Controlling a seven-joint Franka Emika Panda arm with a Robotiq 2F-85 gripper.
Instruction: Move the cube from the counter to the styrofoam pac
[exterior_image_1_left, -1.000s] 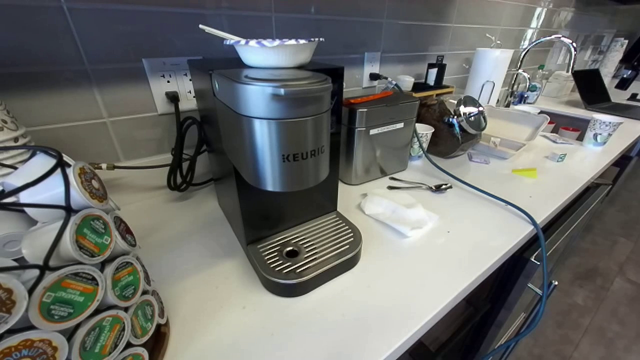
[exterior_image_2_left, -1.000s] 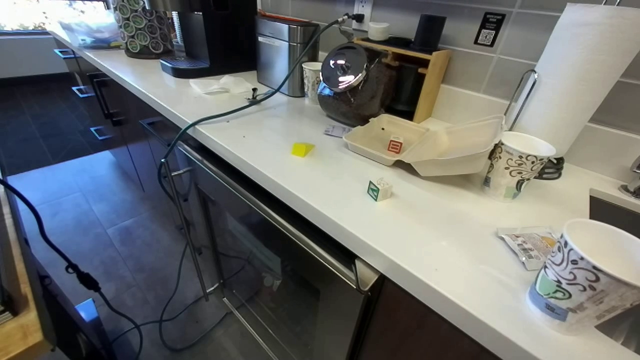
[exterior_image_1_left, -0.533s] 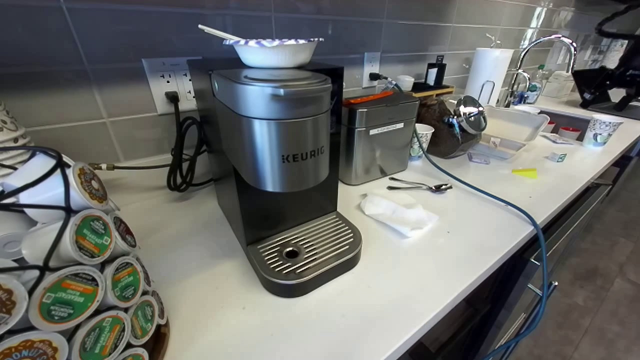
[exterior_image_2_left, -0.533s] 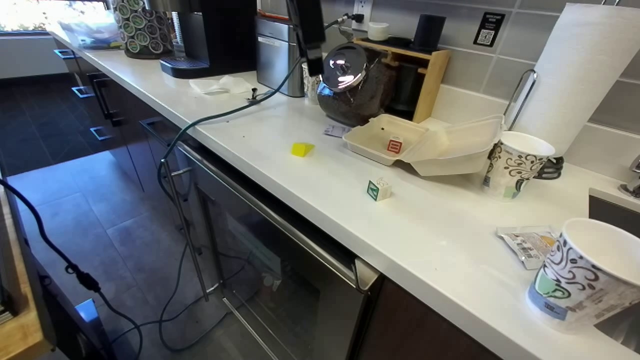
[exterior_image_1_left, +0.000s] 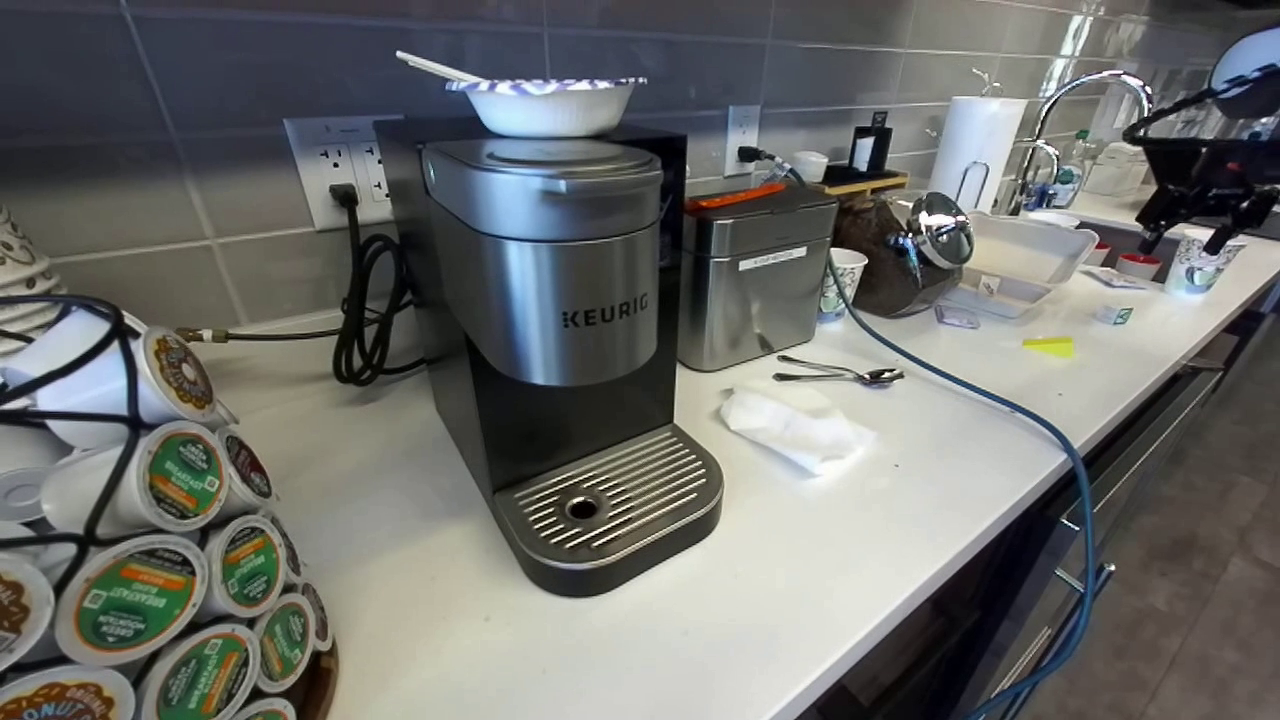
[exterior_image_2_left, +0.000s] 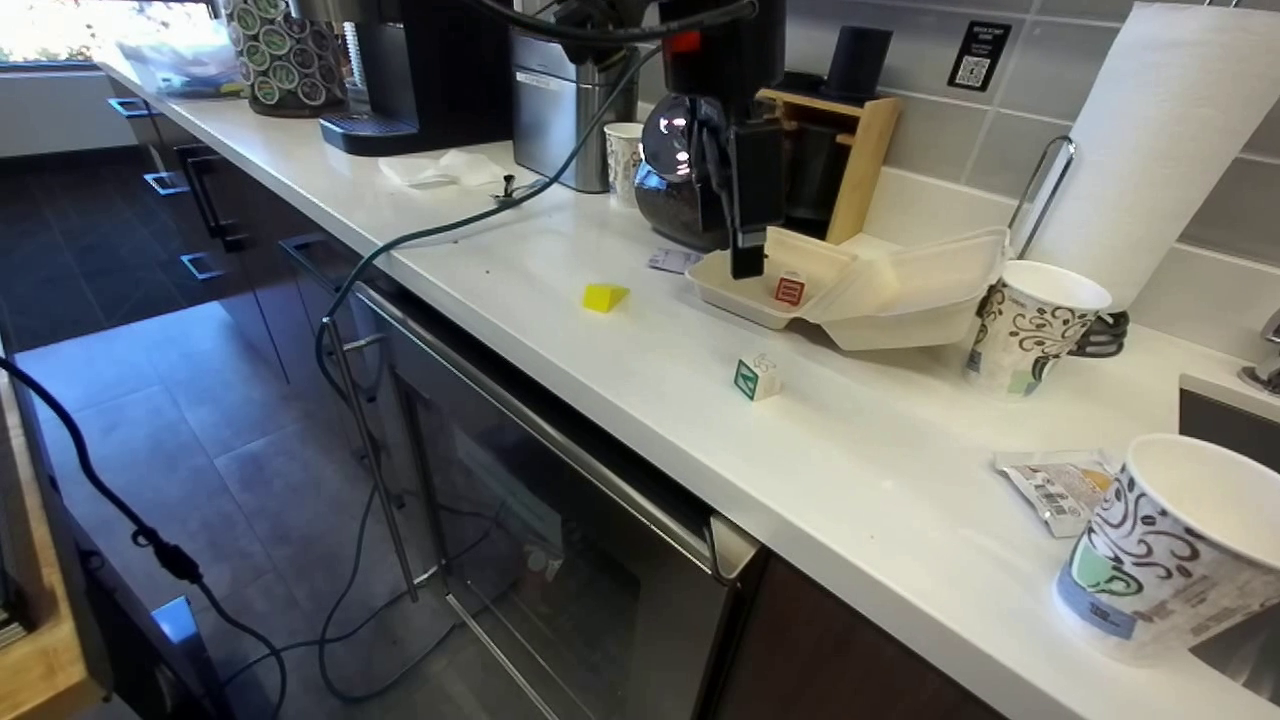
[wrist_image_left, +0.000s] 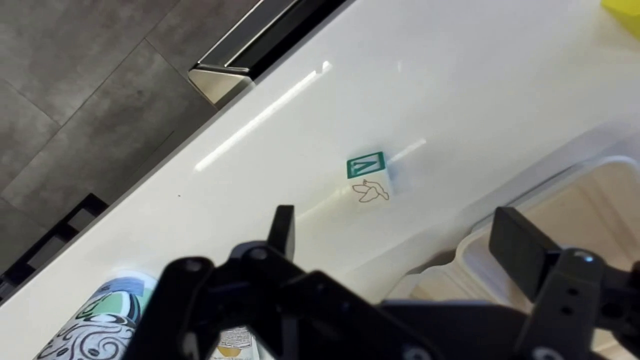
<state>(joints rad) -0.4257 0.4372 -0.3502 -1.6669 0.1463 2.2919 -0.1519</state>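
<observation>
The cube is a small white block with a green letter. It sits on the counter near the front edge in both exterior views (exterior_image_1_left: 1113, 315) (exterior_image_2_left: 757, 378) and in the wrist view (wrist_image_left: 370, 180). The styrofoam pac is an open white clamshell behind it, in both exterior views (exterior_image_1_left: 1030, 245) (exterior_image_2_left: 900, 310). Its near part shows in the wrist view (wrist_image_left: 590, 205). A block with a red mark (exterior_image_2_left: 790, 290) lies inside it. My gripper (wrist_image_left: 395, 220) is open and empty above the counter. In both exterior views (exterior_image_1_left: 1184, 240) (exterior_image_2_left: 746, 262) it hangs in the air, apart from the cube.
A yellow block (exterior_image_2_left: 604, 298) lies on the counter. Paper cups (exterior_image_2_left: 1040, 325) (exterior_image_2_left: 1175, 545), a packet (exterior_image_2_left: 1060, 485) and a paper towel roll (exterior_image_2_left: 1150, 150) stand or lie to the right. A glass jar (exterior_image_2_left: 690, 150) stands behind. A blue cable (exterior_image_1_left: 980, 385) crosses the counter edge.
The arm has come into view and lowered over the counter, with the gripper now in front of the jar and pac in an exterior view. The cube and pac have not moved.
</observation>
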